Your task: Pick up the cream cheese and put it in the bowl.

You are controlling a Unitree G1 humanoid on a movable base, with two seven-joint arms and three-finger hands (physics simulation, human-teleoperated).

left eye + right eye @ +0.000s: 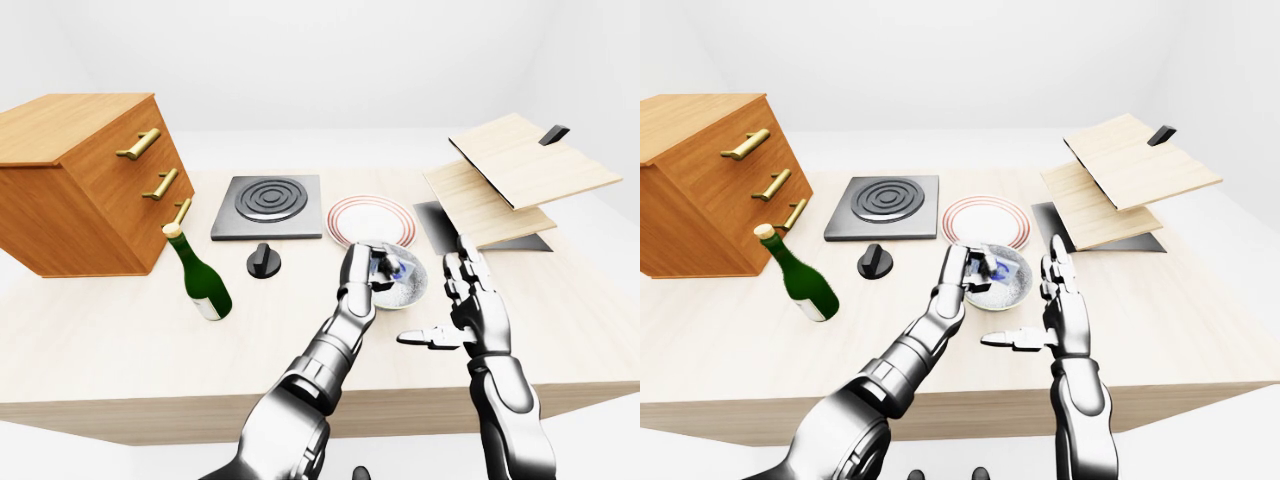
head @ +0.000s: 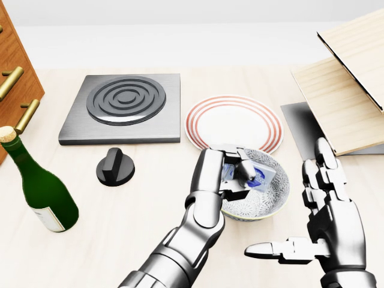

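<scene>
Over the bowl (image 2: 273, 195), near the middle of the head view, the cream cheese (image 2: 259, 174) shows as a small pale box with a blue printed label, tilted and held up above the rim. The left hand (image 2: 227, 177) has its fingers (image 2: 245, 170) curled round the box, pinching it from the view's left side and from above, so most of the package is hidden behind them. The bowl itself is pale with a fine grey pattern and stands just below a white plate (image 2: 234, 123) with red rings. The right hand (image 2: 327, 219) hovers to the right of the bowl, fingers spread upright and thumb stretched out to the left, touching nothing.
</scene>
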